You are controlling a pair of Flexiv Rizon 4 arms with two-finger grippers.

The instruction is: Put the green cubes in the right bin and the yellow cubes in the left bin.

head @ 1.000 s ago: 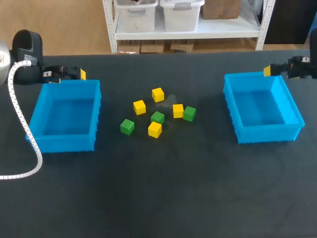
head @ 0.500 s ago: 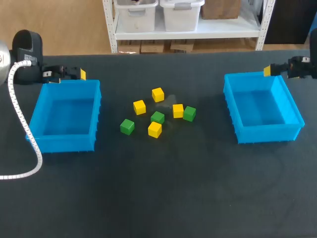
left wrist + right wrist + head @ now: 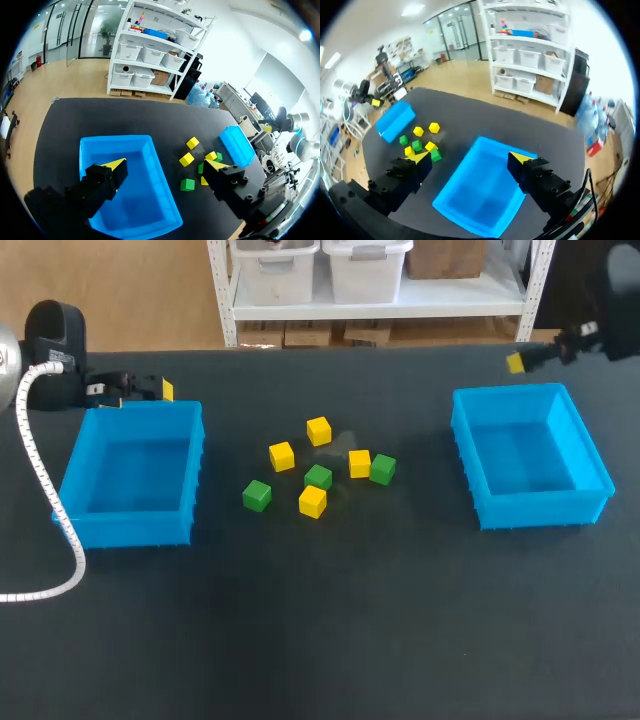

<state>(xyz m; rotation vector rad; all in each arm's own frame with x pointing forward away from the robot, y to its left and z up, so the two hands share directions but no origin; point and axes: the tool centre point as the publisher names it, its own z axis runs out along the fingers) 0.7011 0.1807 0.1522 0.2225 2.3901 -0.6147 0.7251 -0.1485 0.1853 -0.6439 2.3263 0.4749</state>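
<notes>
Head view, worktop (image 3: 320, 640): dark, carrying two blue bins and seven small cubes.
Head view, left bin (image 3: 130, 528): at the worktop's left side.
Head view, right bin (image 3: 540, 508): at the right side, well apart from the other.
Head view, yellow cubes (image 3: 318, 430) (image 3: 282, 455) (image 3: 359, 463) (image 3: 312, 501): four, loose on the worktop between the bins (all seven cubes lie in this one cluster).
Head view, green cubes (image 3: 257, 495) (image 3: 318, 477) (image 3: 382, 469): three, mixed among the yellow ones. One touches a yellow cube on the cluster's right, one sits in the middle, and one lies at its left edge.
Head view, left claw (image 3: 165, 390): just beyond the left bin's far rim; its spread cannot be told from here.
Head view, right claw (image 3: 517, 362): beyond the right bin's far rim, near that bin's outer far corner.
Left wrist view, left claw: fingers spread wide, gripping nothing, with the left bin beneath and between them.
Left wrist view, yellow cubes and green cubes: on the worktop past the left bin, beside one finger, with the right bin beyond them.
Right wrist view, right claw: fingers spread wide, gripping nothing, with the right bin beneath and between them.
Right wrist view, yellow cubes and green cubes: on the worktop beside one finger, with the left bin farther off behind them.
</notes>
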